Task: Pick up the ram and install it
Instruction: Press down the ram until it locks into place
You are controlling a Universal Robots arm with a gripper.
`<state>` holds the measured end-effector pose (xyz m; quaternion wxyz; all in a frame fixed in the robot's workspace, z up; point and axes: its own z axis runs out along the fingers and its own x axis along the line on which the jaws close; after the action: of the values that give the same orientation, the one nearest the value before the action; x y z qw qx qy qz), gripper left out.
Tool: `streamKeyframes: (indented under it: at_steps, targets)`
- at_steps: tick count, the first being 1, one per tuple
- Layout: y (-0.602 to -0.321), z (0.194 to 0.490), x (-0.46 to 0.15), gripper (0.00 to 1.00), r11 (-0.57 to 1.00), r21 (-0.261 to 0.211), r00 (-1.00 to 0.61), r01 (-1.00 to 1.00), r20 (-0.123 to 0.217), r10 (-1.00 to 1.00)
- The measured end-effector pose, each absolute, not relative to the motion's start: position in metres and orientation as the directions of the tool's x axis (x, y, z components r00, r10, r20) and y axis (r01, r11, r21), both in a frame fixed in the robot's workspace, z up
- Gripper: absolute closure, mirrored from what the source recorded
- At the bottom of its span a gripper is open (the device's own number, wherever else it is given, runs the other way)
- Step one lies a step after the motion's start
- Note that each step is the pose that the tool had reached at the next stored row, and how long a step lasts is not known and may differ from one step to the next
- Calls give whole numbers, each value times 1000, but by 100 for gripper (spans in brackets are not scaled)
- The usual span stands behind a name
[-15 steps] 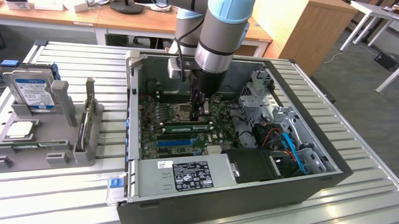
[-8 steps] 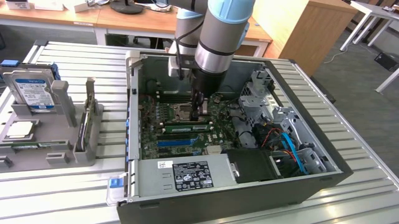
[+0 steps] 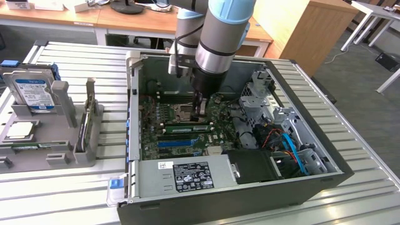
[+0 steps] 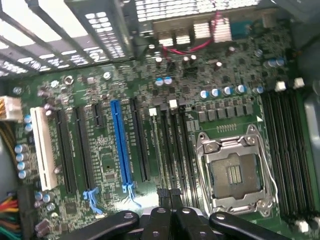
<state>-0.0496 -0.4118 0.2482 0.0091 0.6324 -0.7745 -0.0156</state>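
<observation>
In the exterior view the ram (image 3: pixel 187 127), a long green stick with black chips, stands on edge in a memory slot on the motherboard, beside the CPU socket (image 3: pixel 183 110). My gripper (image 3: pixel 200 112) reaches down into the open computer case (image 3: pixel 134 140) and hangs just above the ram's right end. Whether it touches the stick I cannot tell. In the wrist view the black fingertips (image 4: pixel 162 194) are pressed close together with nothing showing between them. My gripper (image 4: pixel 168 194) sits over the dark memory slots (image 4: pixel 170 150) next to the open CPU socket (image 4: pixel 235 175).
A long blue slot (image 4: pixel 121 145) and a white slot (image 4: pixel 42 147) lie beside the memory slots. A power supply (image 3: pixel 187 176) fills the case's near end, with cables (image 3: pixel 281 140) and a drive cage at the exterior view's right. A grey fixture (image 3: pixel 56 154) holding a hard drive (image 3: pixel 31 91) stands outside the case.
</observation>
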Motion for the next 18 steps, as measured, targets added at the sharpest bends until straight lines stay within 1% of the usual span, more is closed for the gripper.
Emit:
streamKeyframes:
  at_steps: [18]
  targets:
    - [-412, 248, -50, 90, 479, 36, -480, -877, -6, -877]
